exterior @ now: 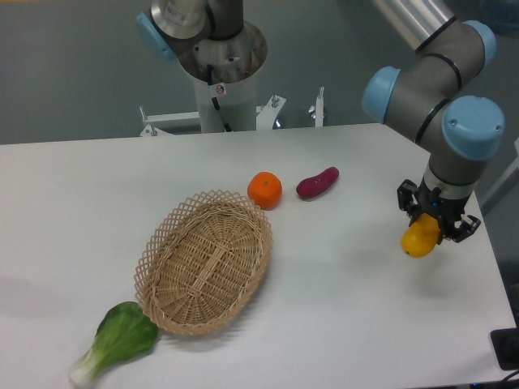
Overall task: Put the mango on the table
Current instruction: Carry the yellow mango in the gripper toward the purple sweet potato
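Note:
The yellow-orange mango (421,237) hangs at the right side of the white table (340,308), held between the black fingers of my gripper (434,220), which is shut on its upper end. The mango's lower end does not touch the tabletop; it is well above it. The arm's grey and blue joints (466,130) rise above the gripper toward the top right.
A round orange (264,190) and a purple sweet potato (317,182) lie at the table's middle back. A woven wicker basket (206,261) sits left of centre, with a green bok choy (117,339) at its lower left. The table's right edge runs close to the gripper.

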